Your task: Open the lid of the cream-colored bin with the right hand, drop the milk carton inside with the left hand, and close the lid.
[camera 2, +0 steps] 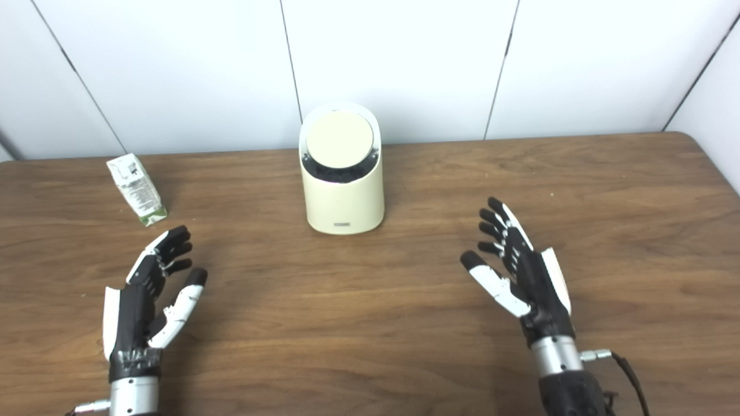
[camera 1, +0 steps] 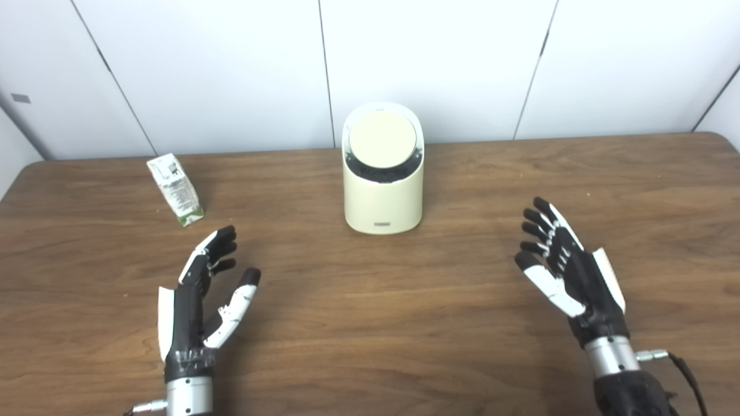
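A cream-colored bin (camera 1: 383,190) stands upright on the wooden tabletop (camera 1: 370,323), close to the far edge and about midway along it, in front of a white panelled wall (camera 1: 231,69). Its round lid (camera 1: 382,140) sits in the slanted top opening, tilted toward the near edge, with a dark crescent of the interior showing below the lid's lower rim, so the lid does not look fully flush. A small dark label marks the bin's base at the front. The milk carton (camera 1: 175,189) lies on its side toward the far left corner of the tabletop, well apart from the bin, its green-trimmed end pointing toward the near edge. The left hand (camera 1: 199,294) hovers over the tabletop near the near-left part, just short of the carton and not touching it; its fingers (camera 1: 222,242) are spread apart, the thumb angled out toward the middle, and it holds nothing. The right hand (camera 1: 569,271) is raised on the near-right side, well apart from the bin, palm turned toward the middle of the tabletop, its fingers (camera 1: 543,225) extended and fanned, empty as well. A cable runs from the right wrist toward the near edge.
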Controlling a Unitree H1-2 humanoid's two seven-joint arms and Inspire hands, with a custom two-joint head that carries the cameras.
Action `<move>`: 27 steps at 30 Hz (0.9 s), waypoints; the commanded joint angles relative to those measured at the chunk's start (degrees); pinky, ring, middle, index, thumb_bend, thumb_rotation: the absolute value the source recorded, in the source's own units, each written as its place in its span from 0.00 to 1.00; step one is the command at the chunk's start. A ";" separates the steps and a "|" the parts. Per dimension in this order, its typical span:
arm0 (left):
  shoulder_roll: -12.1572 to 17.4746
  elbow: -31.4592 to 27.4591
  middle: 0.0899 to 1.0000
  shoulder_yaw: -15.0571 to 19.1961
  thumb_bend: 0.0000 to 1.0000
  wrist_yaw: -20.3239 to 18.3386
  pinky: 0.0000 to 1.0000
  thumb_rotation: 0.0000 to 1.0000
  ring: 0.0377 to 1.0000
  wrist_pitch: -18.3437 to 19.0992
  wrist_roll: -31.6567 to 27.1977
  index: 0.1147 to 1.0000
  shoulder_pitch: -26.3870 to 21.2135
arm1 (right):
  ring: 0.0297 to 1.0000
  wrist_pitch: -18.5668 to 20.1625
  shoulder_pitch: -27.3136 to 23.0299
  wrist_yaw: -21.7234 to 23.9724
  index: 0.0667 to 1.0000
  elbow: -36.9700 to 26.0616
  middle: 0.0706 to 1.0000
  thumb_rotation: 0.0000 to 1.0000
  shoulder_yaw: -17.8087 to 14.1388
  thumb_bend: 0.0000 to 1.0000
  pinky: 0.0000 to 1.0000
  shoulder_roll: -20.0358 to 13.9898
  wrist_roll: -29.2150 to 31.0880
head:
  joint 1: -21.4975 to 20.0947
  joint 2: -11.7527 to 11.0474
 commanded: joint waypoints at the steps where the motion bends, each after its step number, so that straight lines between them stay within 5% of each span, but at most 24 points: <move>1: 0.00 -0.02 0.81 -0.68 0.66 -0.34 0.74 0.57 0.79 -0.24 0.10 0.85 1.53 | 0.87 -0.31 -3.15 -0.47 0.92 -1.48 0.88 0.70 0.44 0.72 0.76 -0.06 -0.71 | -0.21 -1.24; 20: -0.72 -0.09 0.78 -1.09 0.64 0.12 0.70 0.51 0.75 -1.94 -0.19 0.83 4.09 | 0.89 12.82 -25.56 -1.63 0.94 0.68 0.90 0.66 5.25 0.78 0.85 5.55 -7.93 | -0.46 -7.50; 27: -1.49 0.34 0.78 -1.37 0.61 0.66 0.70 0.49 0.75 -3.02 0.80 0.86 4.46 | 0.91 15.49 -32.61 -3.17 0.93 6.76 0.90 0.46 5.43 0.79 0.84 7.26 -8.18 | 0.07 -8.51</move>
